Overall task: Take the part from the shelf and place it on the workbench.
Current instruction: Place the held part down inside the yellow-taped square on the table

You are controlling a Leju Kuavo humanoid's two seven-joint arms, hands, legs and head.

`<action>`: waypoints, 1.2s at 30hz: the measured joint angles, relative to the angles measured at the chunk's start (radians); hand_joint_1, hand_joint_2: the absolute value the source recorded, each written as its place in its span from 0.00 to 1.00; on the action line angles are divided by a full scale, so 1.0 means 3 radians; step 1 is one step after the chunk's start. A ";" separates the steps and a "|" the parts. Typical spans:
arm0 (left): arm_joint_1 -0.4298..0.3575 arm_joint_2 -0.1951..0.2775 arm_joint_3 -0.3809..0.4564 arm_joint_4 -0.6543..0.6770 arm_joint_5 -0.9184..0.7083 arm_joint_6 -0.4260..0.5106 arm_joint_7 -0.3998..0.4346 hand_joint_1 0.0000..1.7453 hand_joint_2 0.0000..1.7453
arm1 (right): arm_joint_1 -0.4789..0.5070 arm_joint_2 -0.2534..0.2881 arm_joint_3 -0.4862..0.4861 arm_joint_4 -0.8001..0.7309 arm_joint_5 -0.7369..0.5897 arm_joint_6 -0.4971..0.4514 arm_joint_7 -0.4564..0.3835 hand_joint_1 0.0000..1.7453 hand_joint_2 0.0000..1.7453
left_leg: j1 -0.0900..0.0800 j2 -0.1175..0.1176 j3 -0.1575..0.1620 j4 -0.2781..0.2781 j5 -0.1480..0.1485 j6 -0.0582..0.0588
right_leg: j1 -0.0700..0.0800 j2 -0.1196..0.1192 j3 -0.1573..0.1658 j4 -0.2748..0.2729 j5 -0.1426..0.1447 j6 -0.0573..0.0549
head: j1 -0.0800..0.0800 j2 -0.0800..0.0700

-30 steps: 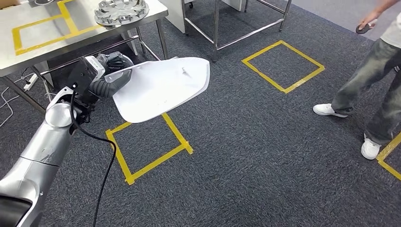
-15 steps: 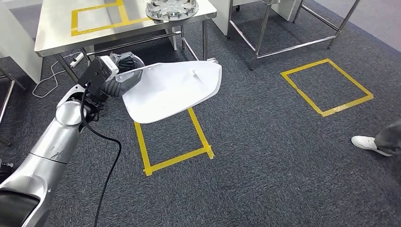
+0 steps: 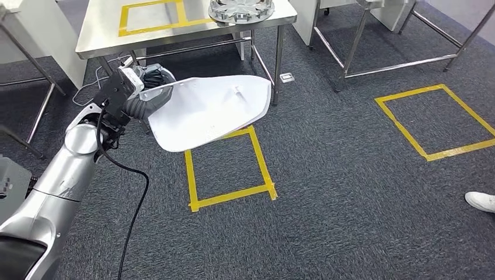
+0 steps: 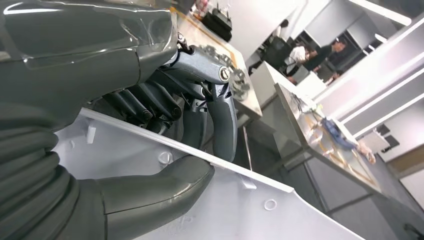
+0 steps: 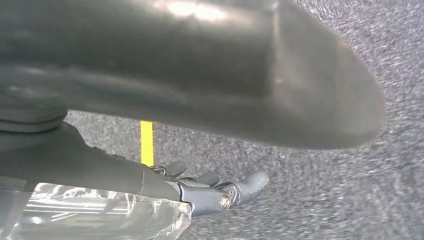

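Observation:
A large white curved plastic part (image 3: 210,111) is held flat in the air by my left hand (image 3: 149,96), which grips its near edge. In the left wrist view the thumb (image 4: 165,182) presses one face of the part (image 4: 235,210) and the dark fingers (image 4: 220,120) wrap the other side of its rim. The steel workbench (image 3: 105,32) stands just beyond the part, with a yellow tape rectangle (image 3: 150,14) on its top. My right hand (image 5: 220,192) hangs over the carpet with its fingers spread and nothing in them.
A silver hubcap (image 3: 241,9) lies on the workbench's right end. Yellow tape squares mark the carpet below the part (image 3: 230,169) and at the right (image 3: 435,119). Another steel frame (image 3: 356,41) stands behind. A person's white shoe (image 3: 481,201) is at the right edge.
The camera has turned: the whole scene has slid right and down, bringing the workbench's left end into view, and the person has left the picture but for a shoe. My left hand still holds the part.

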State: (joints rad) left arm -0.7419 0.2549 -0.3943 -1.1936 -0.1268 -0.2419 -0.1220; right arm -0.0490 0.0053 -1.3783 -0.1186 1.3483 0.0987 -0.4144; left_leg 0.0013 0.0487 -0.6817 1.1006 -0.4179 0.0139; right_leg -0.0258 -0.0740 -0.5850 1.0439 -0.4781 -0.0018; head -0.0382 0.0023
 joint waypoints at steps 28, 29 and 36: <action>0.0026 0.0066 -0.0041 -0.0010 0.0154 -0.0138 -0.0038 1.00 1.00 | -0.0030 0.0015 0.0001 -0.0069 0.0020 0.0012 0.0064 0.00 0.00 | 0.0038 -0.0176 -0.0233 0.0570 -0.0312 -0.0096 | 0.0000 0.0243 -0.0104 -0.0046 0.0140 -0.0035 | 0.0012 0.0000; 0.0025 0.0072 -0.0041 -0.0017 0.0155 -0.0143 -0.0040 1.00 1.00 | -0.0031 0.0017 0.0001 -0.0069 0.0020 0.0012 0.0063 0.00 0.00 | 0.0033 -0.0169 -0.0125 0.0334 -0.0177 -0.0073 | 0.0005 0.0242 -0.0089 -0.0047 0.0130 -0.0033 | 0.0012 0.0000; -0.0027 0.0091 -0.0040 -0.0062 0.0167 -0.0177 -0.0046 1.00 1.00 | -0.0025 0.0037 0.0001 -0.0073 0.0020 0.0016 0.0051 0.00 0.00 | -0.0026 -0.0147 0.0276 -0.0377 -0.0012 0.0102 | 0.0012 0.0210 -0.0036 -0.0004 0.0139 0.0077 | 0.0020 0.0000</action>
State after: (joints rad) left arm -0.7500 0.2821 -0.4063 -1.2123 -0.0767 -0.2949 -0.1359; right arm -0.0564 0.0164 -1.3779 -0.1405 1.3542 0.1036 -0.3990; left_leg -0.0064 0.0048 -0.5988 0.9875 -0.4214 0.0446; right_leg -0.0221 -0.0109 -0.5959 1.0427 -0.4365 0.0212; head -0.0322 0.0023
